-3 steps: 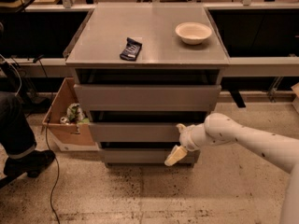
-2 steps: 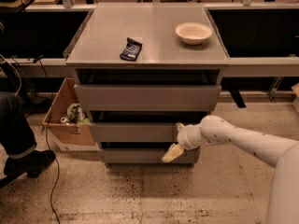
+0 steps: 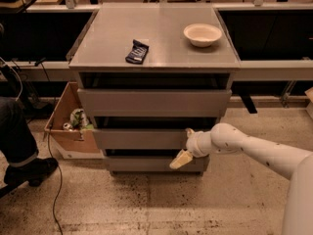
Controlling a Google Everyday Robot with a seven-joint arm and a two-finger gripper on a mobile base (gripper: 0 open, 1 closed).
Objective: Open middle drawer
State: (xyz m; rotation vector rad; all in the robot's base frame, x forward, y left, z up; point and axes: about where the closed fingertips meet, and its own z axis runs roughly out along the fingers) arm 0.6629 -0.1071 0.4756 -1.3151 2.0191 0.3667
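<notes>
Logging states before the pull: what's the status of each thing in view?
middle drawer: shut, not yet pulled
top drawer: shut
bottom drawer: shut
gripper: at middle drawer's right end
bowl: upright, empty
dark packet: lying flat
cardboard box: open top, items inside

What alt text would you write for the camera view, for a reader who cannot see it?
The robot's gripper sits at the right end of the middle drawer of a grey three-drawer cabinet. A white bowl and a small dark object lie on top.
</notes>
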